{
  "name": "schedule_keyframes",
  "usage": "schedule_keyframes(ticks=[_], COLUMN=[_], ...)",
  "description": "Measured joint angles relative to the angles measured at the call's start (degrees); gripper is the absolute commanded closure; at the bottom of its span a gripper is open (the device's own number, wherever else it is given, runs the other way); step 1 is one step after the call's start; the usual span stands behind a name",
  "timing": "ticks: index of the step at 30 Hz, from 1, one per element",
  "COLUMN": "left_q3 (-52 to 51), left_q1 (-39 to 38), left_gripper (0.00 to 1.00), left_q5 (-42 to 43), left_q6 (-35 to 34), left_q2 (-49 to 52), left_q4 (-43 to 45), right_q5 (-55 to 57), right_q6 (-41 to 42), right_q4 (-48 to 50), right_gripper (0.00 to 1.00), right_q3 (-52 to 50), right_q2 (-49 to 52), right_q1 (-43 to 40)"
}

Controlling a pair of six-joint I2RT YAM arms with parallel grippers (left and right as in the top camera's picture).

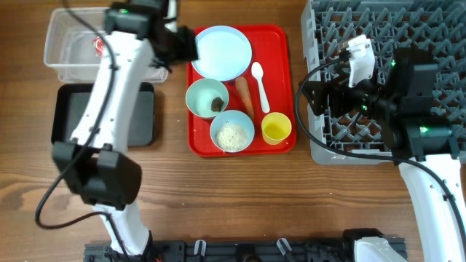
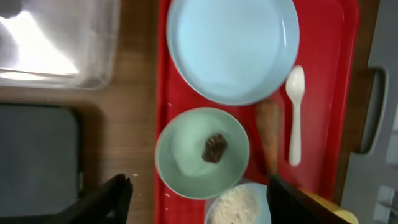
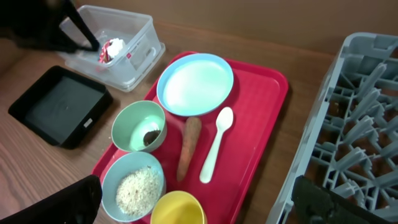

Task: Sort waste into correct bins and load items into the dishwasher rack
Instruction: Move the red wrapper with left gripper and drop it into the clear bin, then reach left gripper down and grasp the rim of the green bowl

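On the left: rises from the near edge of the tabletop (image 1: 218, 204), folds at the elbow, runs far out past the black tub (image 1: 69, 120) and bends right at the wrist. Ends in the left tool (image 1: 183, 46), held above the gap between the clear tub (image 1: 65, 29) and the pale blue plate (image 1: 222, 52), with fingers spread wide and gripping nothing.

On the right: climbs from the near corner, turns left, and hangs the right tool (image 1: 314, 94) over the left rim of the grey rack (image 1: 429, 29), with fingers likewise apart and bare.

From overhead, on the red tray (image 1: 280, 44): plate at the back; then a bowl (image 1: 198, 93) holding the brown lump (image 1: 217, 105), beside it the carrot (image 1: 245, 96) and the white spoon (image 1: 260, 86); at the front a second bowl (image 1: 220, 125) of rice grains (image 1: 232, 135) and the yellow cup (image 1: 277, 129).

Only in the right wrist view: inside the clear tub, plainly, a red wrapper (image 3: 103, 56) against white tissue (image 3: 115, 43).

Only in the left wrist view: the lump's dark, knobbly shape up close, and of the cup just a yellow sliver at the lower edge.
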Motion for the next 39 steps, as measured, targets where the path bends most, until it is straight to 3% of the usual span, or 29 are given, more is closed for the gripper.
schedule_keyframes(ticks=[5,12,16,23,28,31,39], left_q3=[-0.9,-7.3,-9.2,-9.3,-9.3,-9.3,-9.3], left_q1=[-6.6,-13.0,-14.9,-15.3,-15.3,-15.3,-15.3], left_gripper=[0.45,0.62,0.70,0.69,0.62,0.52,0.48], left_q5=[1.0,0.8,-0.3,-3.2,-3.7,-3.7,-5.7], left_q6=[-0.1,-2.1,-2.3,-5.5,-6.1,-6.5,-6.7], left_q2=[3.6,8.0,12.9,16.1,16.1,16.0,13.4], left_q4=[1.2,13.5,14.0,14.1,14.7,14.8,15.5], right_q5=[0.0,0.0,0.0,0.0,0.0,0.0,0.0], right_q6=[0.7,1.3,1.5,1.5,1.5,1.5,1.5], right_q4=[0.5,0.5,0.5,0.5,0.5,0.5,0.5], right_gripper=[0.00,0.00,0.00,0.00,0.00,0.00,0.00], right_q3=[0.0,0.0,0.0,0.0,0.0,0.0,0.0], right_q2=[0.2,0.4,0.4,0.4,0.4,0.4,0.4], right_q1=[0.0,0.0,0.0,0.0,0.0,0.0,0.0])
